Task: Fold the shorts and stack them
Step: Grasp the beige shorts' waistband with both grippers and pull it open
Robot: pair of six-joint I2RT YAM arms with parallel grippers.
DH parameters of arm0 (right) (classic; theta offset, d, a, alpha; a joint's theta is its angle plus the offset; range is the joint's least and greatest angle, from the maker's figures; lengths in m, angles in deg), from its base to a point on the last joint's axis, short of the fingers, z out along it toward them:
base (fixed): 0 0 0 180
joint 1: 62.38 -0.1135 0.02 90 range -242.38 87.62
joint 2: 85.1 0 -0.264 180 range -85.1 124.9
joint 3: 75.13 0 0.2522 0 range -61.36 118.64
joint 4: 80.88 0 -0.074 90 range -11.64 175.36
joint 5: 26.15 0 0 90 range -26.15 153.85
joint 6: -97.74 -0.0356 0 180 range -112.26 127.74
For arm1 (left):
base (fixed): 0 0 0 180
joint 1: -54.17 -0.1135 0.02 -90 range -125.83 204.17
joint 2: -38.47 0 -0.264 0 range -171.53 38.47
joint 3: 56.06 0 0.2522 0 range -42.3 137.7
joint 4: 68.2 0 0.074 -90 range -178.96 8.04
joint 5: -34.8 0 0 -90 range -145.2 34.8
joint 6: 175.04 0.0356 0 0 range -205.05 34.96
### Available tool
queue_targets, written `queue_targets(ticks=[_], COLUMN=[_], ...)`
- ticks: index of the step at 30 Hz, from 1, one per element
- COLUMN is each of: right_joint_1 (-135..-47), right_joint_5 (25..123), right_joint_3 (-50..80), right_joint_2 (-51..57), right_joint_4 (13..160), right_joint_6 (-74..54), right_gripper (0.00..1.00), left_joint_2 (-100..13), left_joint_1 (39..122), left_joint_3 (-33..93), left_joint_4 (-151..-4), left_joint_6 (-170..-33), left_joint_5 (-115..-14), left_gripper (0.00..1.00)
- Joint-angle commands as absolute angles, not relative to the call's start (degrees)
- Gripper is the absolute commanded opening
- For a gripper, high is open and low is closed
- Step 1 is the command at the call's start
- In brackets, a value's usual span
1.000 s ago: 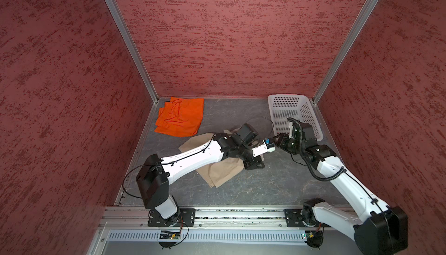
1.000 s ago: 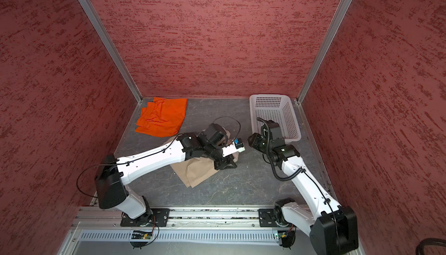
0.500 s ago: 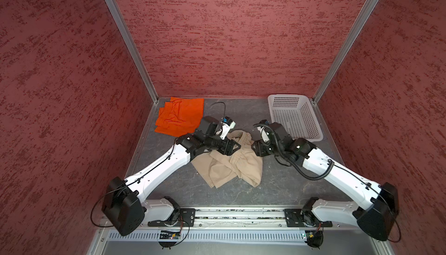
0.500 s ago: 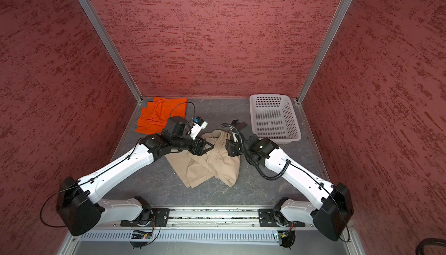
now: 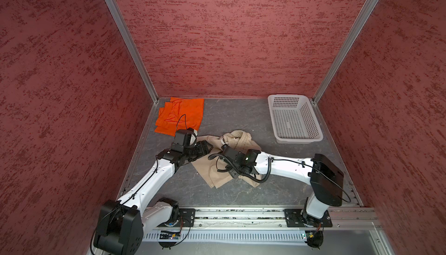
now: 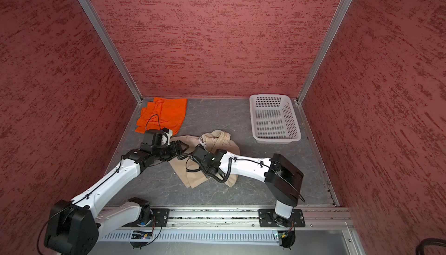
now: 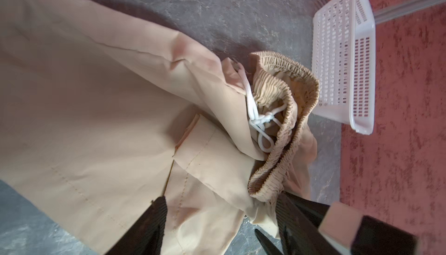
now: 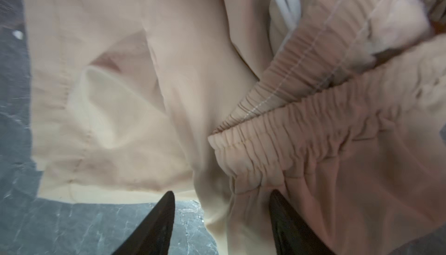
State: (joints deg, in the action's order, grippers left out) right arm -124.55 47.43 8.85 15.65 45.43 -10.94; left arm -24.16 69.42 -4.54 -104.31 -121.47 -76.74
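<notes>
Back left, in the corner of the grey table point(image 5: 231, 118): the orange shorts point(image 5: 179, 117), folded flat, near edge cut off by the left arm's camera housing in both top views point(image 6: 164, 113).

Centre: the beige shorts point(image 5: 212, 171), crumpled and unfolded, largely covered by both arms. Gathered waistband point(image 5: 237, 136) bunched on the far side.

Left gripper point(image 5: 207, 146) low at the cloth's left edge, jaw spread unreadable from above. From the left wrist point(image 7: 224, 227), fingers point(image 7: 154, 224) wide apart, fabric lying loose between, gripping nothing.

Right gripper point(image 5: 224, 147) just beside it, tips lost against the fabric from above. From the right wrist point(image 8: 222, 227), jaws likewise spread, a fold below the waistband hanging between, unclamped. Picture soft with blur.

White drawstring knot point(image 7: 258, 118) plain only in the left wrist view, barely a speck from overhead.

Back right: white perforated basket point(image 5: 299, 140), well apart from both pairs, also caught at the edge of the left wrist view point(image 7: 342, 48), missing from the right wrist view.
</notes>
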Motion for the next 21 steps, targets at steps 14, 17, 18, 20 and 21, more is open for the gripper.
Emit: queue_targets(ticks=[14, 17, 18, 20, 21], right_joint_1=[-123.62, -123.23, -123.24, -123.04, -123.02], right_joint_5=[32.88, 33.66, 33.86, 34.14, 34.16], right_joint_3=[11.92, 11.68, 11.51, 11.15, 10.97], right_joint_2=[19.45, 19.68, 19.59, 19.2, 19.05], right_joint_4=[47.7, 48.46, 48.87, 49.4, 49.51], right_joint_6=[-16.98, -17.13, -17.14, -17.22, -17.35], right_gripper=[0.63, 0.63, 0.63, 0.63, 0.63], left_joint_2=[-29.91, -31.81, -32.59, -34.24, -35.28], left_joint_1=[69.13, 69.35, 69.53, 69.98, 70.2], left_joint_3=[-16.17, -17.85, -18.35, -18.52, -18.52], left_joint_4=[-85.23, -79.44, -77.41, -73.94, -72.61], left_joint_6=[-140.15, -142.55, -143.27, -143.69, -143.78], left_joint_5=[-79.61, -79.95, -79.53, -78.71, -78.21], left_gripper=[0.72, 0.71, 0.69, 0.67, 0.65])
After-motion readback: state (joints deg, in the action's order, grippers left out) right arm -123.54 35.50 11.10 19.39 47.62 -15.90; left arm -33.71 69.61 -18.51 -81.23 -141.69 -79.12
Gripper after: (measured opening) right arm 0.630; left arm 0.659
